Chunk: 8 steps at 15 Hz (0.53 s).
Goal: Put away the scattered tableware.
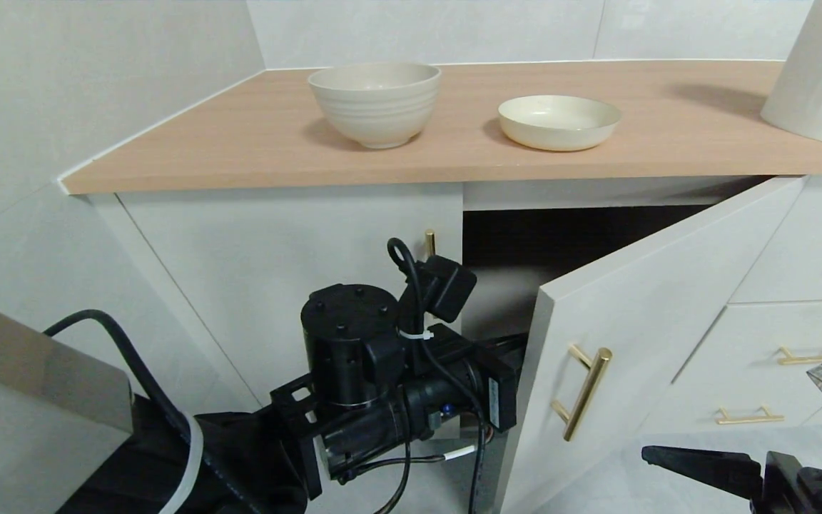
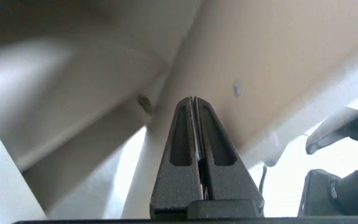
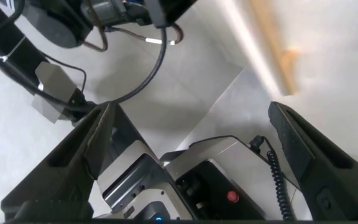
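Note:
A deep ribbed cream bowl [image 1: 375, 103] and a shallow cream dish [image 1: 559, 121] stand apart on the wooden countertop [image 1: 240, 143]. Below them the white cabinet door [image 1: 639, 314] with a gold handle [image 1: 586, 392] stands open. My left gripper [image 1: 509, 348] sits low at the door's free edge, in the cabinet opening; its tips are hidden behind the door. In the left wrist view the left gripper [image 2: 193, 118] is shut with nothing between its fingers. My right gripper [image 3: 191, 124] hangs low at the right, open and empty; one of its fingers [image 1: 696, 465] lies below the door.
A large white cylindrical object [image 1: 821, 71] stands at the counter's right end. White drawers with gold handles [image 1: 807, 355] lie right of the open door. A tiled wall closes off the left side. The cabinet interior [image 1: 561, 243] is dark.

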Motion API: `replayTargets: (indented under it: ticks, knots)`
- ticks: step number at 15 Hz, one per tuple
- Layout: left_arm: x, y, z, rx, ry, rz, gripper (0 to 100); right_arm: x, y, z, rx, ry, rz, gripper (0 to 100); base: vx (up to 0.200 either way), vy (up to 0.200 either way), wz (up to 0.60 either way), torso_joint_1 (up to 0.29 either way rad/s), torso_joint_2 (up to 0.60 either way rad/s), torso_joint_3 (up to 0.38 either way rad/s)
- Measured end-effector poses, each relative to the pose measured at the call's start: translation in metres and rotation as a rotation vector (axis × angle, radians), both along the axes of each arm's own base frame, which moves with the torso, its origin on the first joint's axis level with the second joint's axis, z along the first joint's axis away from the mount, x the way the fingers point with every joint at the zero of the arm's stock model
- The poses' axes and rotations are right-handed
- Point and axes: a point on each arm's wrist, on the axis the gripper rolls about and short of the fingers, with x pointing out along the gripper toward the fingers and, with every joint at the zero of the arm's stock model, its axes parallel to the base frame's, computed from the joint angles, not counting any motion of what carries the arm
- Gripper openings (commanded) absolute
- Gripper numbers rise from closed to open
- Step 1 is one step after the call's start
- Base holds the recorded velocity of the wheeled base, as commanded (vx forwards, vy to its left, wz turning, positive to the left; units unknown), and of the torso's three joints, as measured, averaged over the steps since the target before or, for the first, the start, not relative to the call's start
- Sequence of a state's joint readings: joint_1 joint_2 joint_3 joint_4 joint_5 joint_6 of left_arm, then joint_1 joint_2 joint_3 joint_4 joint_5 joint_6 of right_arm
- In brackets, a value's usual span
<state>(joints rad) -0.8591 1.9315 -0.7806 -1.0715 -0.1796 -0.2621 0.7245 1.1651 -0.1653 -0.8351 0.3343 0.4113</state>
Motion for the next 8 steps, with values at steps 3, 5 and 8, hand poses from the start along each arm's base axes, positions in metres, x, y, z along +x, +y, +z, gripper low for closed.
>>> replayTargets:
  ticks: [3, 5, 8]
  knots:
    - [0.006, -0.005, 0.002, 0.004, 0.003, 0.001, 0, -0.001, 0.0, 0.0, 0.0, -0.001, 0.001, 100, -0.067, 0.0, 0.0, 0.002, 0.0, 0.001]
    - [0.014, -0.007, -0.005, 0.012, 0.011, 0.012, 0, -0.001, -0.001, 0.0, 0.003, -0.005, 0.001, 100, 0.0, 0.0, 0.0, 0.0, 0.0, 0.0]
    - [0.025, -0.012, -0.012, 0.019, 0.017, 0.027, 0, -0.001, -0.001, 0.001, 0.003, -0.005, 0.002, 100, 0.0, 0.0, 0.0, 0.0, 0.0, 0.0]
